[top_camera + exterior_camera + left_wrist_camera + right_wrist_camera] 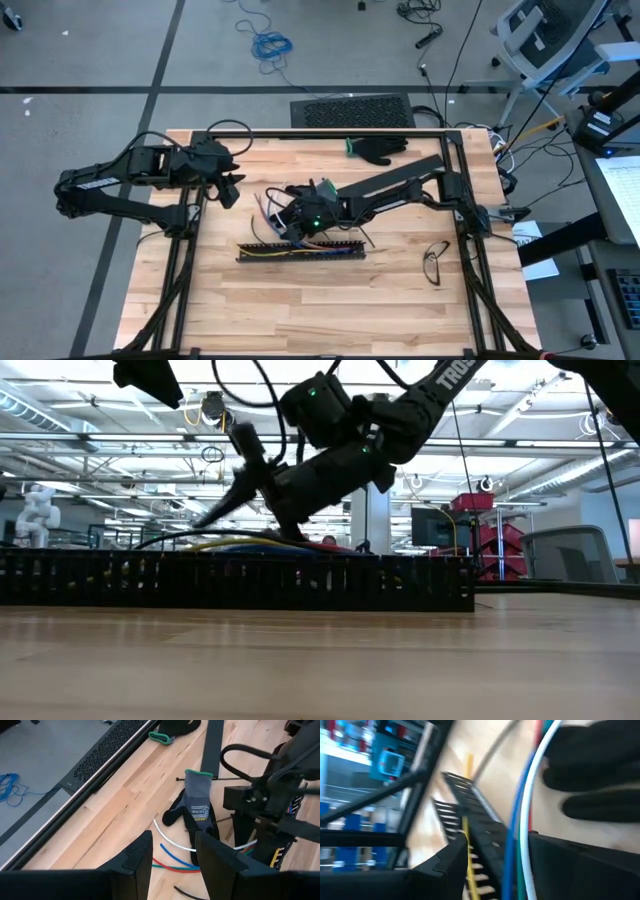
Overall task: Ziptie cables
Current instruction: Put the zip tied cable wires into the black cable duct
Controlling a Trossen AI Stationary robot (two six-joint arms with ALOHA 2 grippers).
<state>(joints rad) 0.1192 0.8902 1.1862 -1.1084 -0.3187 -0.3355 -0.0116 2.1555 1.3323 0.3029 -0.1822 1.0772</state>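
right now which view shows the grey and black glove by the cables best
The left wrist view: the glove lies whole, cuff to fingers, beside the cables. The right wrist view catches only blurred dark fingers, the high view hides it under the right arm, and the low view misses it.

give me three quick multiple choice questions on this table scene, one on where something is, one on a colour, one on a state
1. Where is the right gripper?
A. Over the cables by the black slotted channel
B. Off the table
C. On the eyeglasses

2. What colour is the cuff trim of the glove near the cables?
A. Red
B. Green
C. Yellow

3. What is the left gripper doing?
A. Clamping the channel
B. Holding the glove
C. Open, holding nothing

Answers: 1 A, the high view shows it down at the wires beside the channel. 2 B, the left wrist view shows a green edge. 3 C, its fingers stand apart over bare wood.
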